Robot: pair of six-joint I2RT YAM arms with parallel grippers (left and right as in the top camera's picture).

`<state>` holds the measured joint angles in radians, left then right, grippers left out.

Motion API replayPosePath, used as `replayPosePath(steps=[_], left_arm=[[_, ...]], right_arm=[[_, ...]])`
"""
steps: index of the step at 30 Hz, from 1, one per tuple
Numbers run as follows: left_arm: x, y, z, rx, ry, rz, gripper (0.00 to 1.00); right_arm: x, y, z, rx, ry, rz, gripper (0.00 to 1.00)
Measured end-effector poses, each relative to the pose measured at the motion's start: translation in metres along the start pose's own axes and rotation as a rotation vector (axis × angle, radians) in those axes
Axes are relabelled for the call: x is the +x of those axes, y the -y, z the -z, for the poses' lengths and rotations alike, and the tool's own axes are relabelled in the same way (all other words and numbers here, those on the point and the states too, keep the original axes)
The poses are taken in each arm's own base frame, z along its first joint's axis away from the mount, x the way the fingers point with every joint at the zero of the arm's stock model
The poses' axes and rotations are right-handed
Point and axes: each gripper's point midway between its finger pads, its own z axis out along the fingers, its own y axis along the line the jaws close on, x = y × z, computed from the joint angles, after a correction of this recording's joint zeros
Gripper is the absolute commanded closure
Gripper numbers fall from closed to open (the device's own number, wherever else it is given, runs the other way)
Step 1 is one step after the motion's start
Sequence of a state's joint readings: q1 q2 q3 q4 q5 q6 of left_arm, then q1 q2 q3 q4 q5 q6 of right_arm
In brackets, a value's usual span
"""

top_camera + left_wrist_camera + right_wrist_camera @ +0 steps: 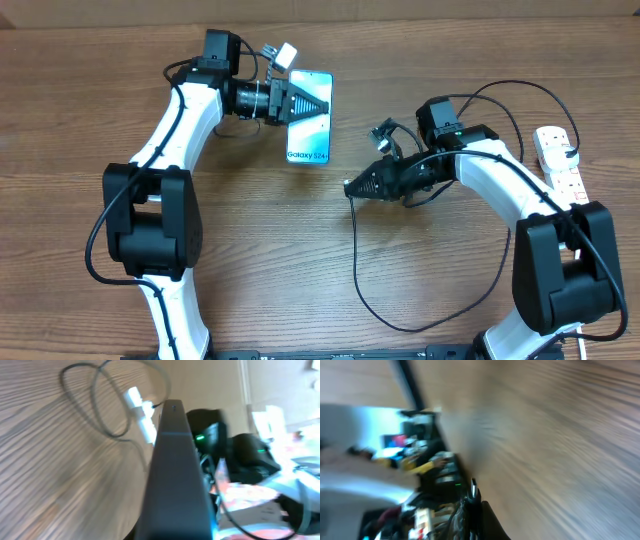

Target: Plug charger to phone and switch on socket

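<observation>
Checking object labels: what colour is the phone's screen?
The screen of the phone is light blue-teal, white band at one end; the overhead view shows it best.

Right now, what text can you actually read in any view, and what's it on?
"Galaxy S24+": on the white band at the lower end of the phone in the overhead view; the last characters are small.
Any markings on the power strip: too small to read.
Left wrist and right wrist views: blurred, no legible text.
</observation>
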<state>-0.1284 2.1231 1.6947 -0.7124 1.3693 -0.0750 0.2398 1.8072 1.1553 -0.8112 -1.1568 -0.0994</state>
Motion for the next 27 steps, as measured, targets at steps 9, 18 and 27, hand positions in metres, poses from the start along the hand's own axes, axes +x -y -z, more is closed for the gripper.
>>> replayPosePath(steps=[9,18,27], left_arm=[[-0.011,0.01,0.001,0.052,0.011,0.161,0.96],[-0.02,0.006,-0.003,0.021,0.028,0.279,0.96],[-0.027,0.016,-0.022,0.032,0.017,0.289,0.96]], right_arm=[[-0.005,-0.035,0.003,-0.2,0.026,0.132,0.96],[-0.011,-0.047,0.006,-0.27,0.037,0.127,0.96],[-0.028,-0.053,0.008,-0.297,0.053,0.118,0.97]])
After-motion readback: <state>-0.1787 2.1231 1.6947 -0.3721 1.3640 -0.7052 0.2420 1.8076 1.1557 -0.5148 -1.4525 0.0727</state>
